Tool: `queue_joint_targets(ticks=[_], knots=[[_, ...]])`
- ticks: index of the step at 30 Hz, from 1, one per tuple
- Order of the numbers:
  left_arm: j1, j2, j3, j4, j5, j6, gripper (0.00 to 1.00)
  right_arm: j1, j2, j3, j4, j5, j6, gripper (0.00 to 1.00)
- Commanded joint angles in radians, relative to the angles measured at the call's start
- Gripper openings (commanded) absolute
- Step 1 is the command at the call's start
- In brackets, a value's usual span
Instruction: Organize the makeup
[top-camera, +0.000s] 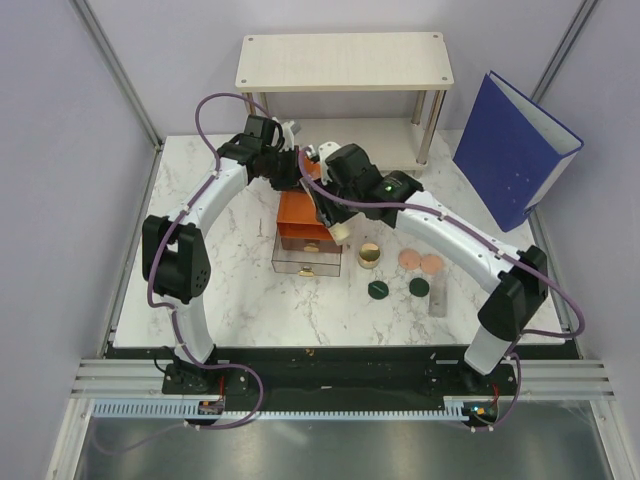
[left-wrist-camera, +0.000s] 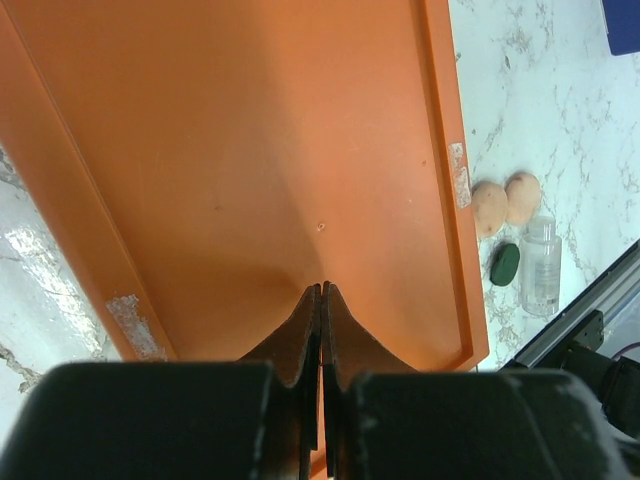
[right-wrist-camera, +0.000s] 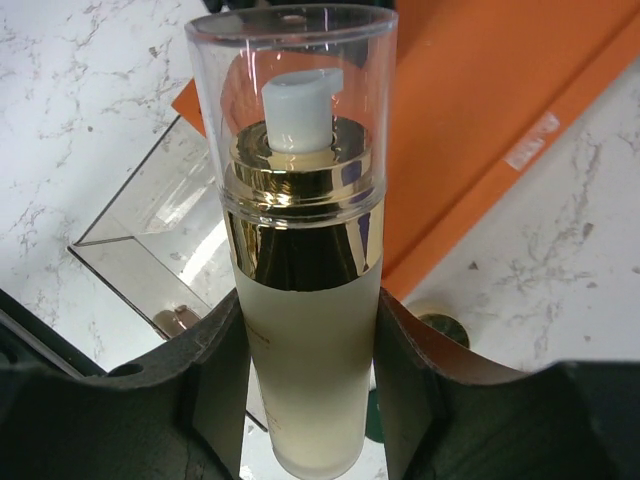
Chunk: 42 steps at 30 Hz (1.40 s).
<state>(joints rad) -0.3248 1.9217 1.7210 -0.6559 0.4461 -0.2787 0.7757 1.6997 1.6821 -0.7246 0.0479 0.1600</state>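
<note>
My right gripper (top-camera: 330, 215) is shut on the cream gold-capped tube (top-camera: 340, 231) and holds it over the pulled-out clear drawer (top-camera: 307, 258) of the orange box (top-camera: 303, 212). In the right wrist view the tube (right-wrist-camera: 305, 400) stands upright between the fingers (right-wrist-camera: 210, 380), with the drawer (right-wrist-camera: 150, 225) below it. My left gripper (top-camera: 288, 178) is shut and empty, with its tips (left-wrist-camera: 321, 292) on the orange box top (left-wrist-camera: 250, 150). To the right on the table lie the gold compact (top-camera: 368, 255), two peach-pink discs (top-camera: 410, 258) (top-camera: 432, 264), two dark green discs (top-camera: 377, 290) (top-camera: 419, 287) and the small clear bottle (top-camera: 441, 296).
A big blue binder (top-camera: 510, 145) leans at the back right. A pale wooden shelf (top-camera: 345, 60) stands at the back on metal legs. Metal frame posts rise at the table's back corners.
</note>
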Motion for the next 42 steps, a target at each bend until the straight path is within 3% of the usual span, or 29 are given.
queue_joint_targets(ticks=[1,20,42], knots=[[0.003,0.011,0.002,-0.017,-0.032,0.038,0.02,0.045,0.02,0.039,0.132,-0.002,-0.01,0.0],[0.024,0.03,0.009,-0.053,-0.044,0.03,0.02,0.115,0.035,-0.128,0.215,0.043,-0.01,0.0],[0.027,0.097,0.092,-0.125,-0.098,0.046,0.02,0.128,0.074,-0.104,0.129,-0.085,0.015,0.0]])
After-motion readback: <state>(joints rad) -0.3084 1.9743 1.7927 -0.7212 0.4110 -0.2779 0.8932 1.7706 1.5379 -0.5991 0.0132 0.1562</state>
